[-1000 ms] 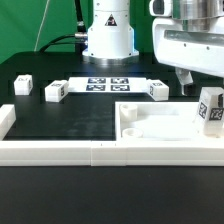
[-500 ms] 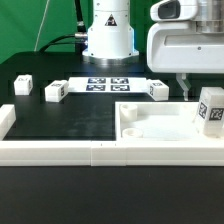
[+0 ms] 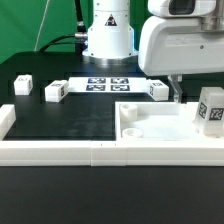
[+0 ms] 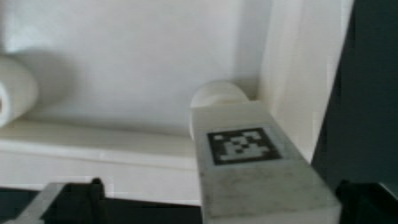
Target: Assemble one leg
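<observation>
A white leg (image 3: 211,108) with a marker tag stands upright in the near right corner of the large white tray-like part (image 3: 150,128). In the wrist view this leg (image 4: 246,148) shows close up, against the tray's rim. My gripper (image 3: 176,92) hangs open and empty just to the exterior view's left of it, above the tray's back edge. In the wrist view the gripper (image 4: 226,200) has its dark fingertips (image 4: 80,196) wide apart on either side of the leg. Three more legs lie on the black mat: one (image 3: 158,89) behind the tray and two (image 3: 54,92) (image 3: 22,84) on the left.
The marker board (image 3: 105,84) lies at the back centre in front of the robot base (image 3: 108,35). A white raised border (image 3: 55,151) runs along the table's front and left side.
My gripper has moved to the exterior view's left and slightly down, away from the standing leg. The legs and the tray have not moved.
</observation>
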Robot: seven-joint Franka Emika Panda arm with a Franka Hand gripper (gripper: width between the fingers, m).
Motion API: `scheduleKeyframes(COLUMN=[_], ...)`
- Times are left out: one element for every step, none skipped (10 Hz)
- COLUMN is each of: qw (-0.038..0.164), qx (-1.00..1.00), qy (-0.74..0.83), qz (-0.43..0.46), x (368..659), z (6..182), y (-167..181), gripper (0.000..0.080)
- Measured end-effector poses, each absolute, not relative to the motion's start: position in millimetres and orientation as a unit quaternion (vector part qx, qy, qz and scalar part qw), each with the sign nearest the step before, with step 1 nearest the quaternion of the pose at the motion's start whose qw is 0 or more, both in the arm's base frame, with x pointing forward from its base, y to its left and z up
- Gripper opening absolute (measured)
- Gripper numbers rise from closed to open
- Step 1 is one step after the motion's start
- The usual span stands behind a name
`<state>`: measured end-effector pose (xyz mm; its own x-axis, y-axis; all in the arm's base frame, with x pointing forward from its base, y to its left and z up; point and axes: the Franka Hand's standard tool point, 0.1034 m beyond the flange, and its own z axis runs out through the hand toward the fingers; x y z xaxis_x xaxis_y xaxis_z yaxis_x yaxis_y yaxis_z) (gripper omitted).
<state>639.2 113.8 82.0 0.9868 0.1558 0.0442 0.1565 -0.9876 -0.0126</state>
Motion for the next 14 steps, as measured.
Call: scheduleKeyframes(qw=[0.008, 0.009, 0.009, 0.009, 0.009, 0.009, 0.009, 0.01, 0.011, 0.014, 0.02, 0.031, 0.034, 0.034], qx=[-0.997, -0.997, -0.997, -0.997, -0.997, -0.997, -0.997, -0.998, -0.998, -0.999, -0.994, -0.984, -0.971, -0.956], qy=[-0.078, -0.078, -0.078, -0.078, -0.078, -0.077, -0.077, -0.063, -0.051, 0.031, 0.098, 0.174, 0.235, 0.29], qz=[-0.021, -0.021, -0.021, -0.021, -0.021, -0.021, -0.021, -0.02, -0.02, -0.023, -0.033, -0.031, -0.029, -0.028], x=[639.0, 639.0, 639.0, 638.9, 638.7, 638.7, 638.6, 638.6, 638.3, 637.3, 638.9, 639.3, 639.2, 639.0], z=[81.9, 81.8, 81.8, 81.7, 81.5, 81.4, 81.4, 81.3, 81.0, 79.1, 78.9, 78.6, 78.4, 78.3], y=[114.2, 114.2, 114.2, 114.2, 114.6, 114.4, 114.4, 114.7, 115.1, 116.9, 119.0, 118.1, 117.7, 117.3], gripper=[0.0648, 0.0648, 0.0529, 0.0393, 0.0393, 0.0291, 0.0291, 0.0291, 0.0291, 0.0291, 0.0291, 0.0291, 0.0292, 0.0292])
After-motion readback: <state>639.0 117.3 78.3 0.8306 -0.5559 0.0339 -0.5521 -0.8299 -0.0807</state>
